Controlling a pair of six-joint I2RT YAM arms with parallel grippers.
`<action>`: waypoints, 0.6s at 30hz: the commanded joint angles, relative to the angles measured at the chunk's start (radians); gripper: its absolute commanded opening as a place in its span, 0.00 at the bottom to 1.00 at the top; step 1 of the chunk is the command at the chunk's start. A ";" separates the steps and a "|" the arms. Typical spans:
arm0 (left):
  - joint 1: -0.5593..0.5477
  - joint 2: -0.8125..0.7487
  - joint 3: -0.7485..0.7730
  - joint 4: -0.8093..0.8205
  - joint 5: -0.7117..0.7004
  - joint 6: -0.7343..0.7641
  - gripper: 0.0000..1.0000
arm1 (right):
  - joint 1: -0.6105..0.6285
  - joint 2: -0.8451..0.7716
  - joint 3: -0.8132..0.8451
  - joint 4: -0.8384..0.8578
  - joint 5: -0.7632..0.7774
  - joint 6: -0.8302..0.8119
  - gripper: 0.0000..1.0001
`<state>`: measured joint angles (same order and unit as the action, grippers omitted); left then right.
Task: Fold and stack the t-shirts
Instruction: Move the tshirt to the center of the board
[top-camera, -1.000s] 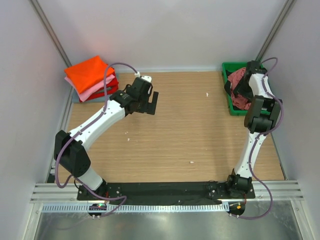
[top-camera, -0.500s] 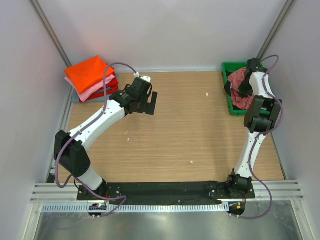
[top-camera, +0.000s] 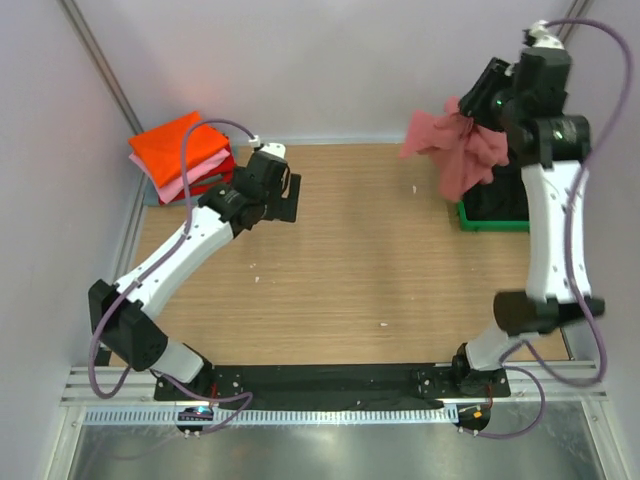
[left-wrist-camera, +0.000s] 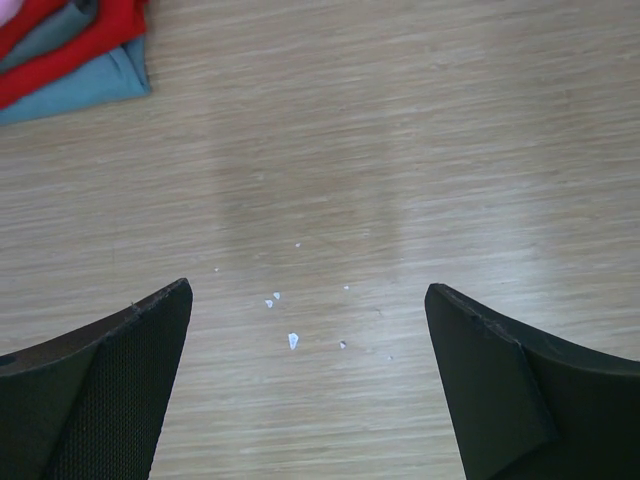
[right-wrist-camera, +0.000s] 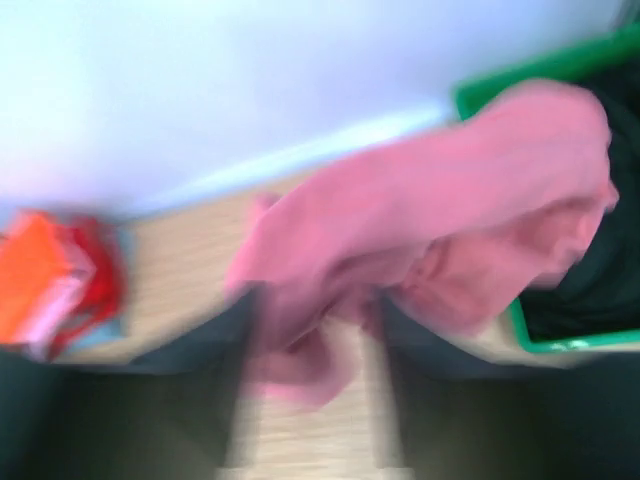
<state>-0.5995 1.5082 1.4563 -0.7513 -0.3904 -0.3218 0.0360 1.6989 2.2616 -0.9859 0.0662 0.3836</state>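
My right gripper is raised high at the back right and is half open and opening on the faded salmon-red t-shirt, which hangs crumpled from it above the table, beside the green bin. The right wrist view is blurred; the salmon-red t-shirt bunches between the fingers. A black t-shirt lies in the bin. A folded stack with an orange t-shirt on top, then pink and red, sits at the back left. My left gripper is open and empty over bare table, right of the stack; the stack's red and grey-blue edges show in its view.
The wooden table has small white specks on it. White walls close in the back and sides. The green bin stands against the right wall.
My right gripper has lifted the salmon-red t-shirt up out of the green bin and swung it left. My left gripper has moved a little back and left toward the stack.
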 joint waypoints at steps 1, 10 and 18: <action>0.004 -0.100 0.036 -0.037 -0.047 -0.003 1.00 | -0.036 -0.210 -0.261 0.073 -0.109 0.020 0.99; 0.004 -0.364 -0.279 -0.094 0.111 -0.268 1.00 | -0.036 -0.513 -1.070 0.199 -0.031 0.072 1.00; 0.003 -0.656 -0.582 -0.050 0.168 -0.456 0.98 | 0.061 -0.732 -1.381 0.251 -0.180 0.123 1.00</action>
<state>-0.5995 0.9249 0.9234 -0.8436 -0.2615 -0.6609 0.0681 1.0874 0.8925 -0.8162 -0.0669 0.4751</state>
